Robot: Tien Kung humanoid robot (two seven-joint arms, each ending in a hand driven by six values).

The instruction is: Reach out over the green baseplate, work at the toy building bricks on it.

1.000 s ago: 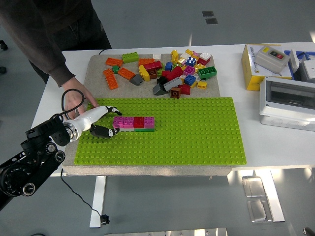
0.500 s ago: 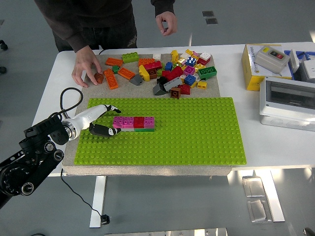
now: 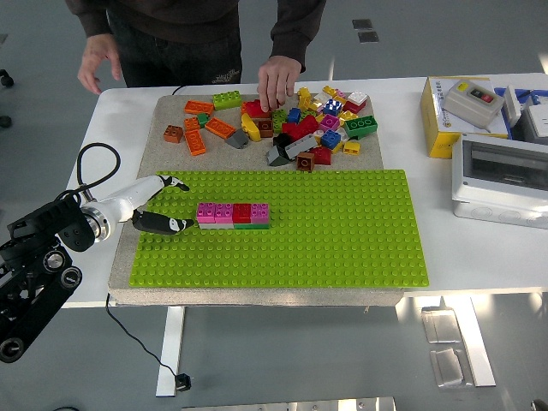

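The bright green studded baseplate is lying on a beige mat on the white table. A short row of magenta, red and pink toy bricks is pressed onto its left part. The robot's left hand is being held over the plate's left edge, fingers loosely spread, nothing gripped, its dark fingertips just beside the row. At the far side, a person's hand is being lowered into the heap of loose multicoloured bricks.
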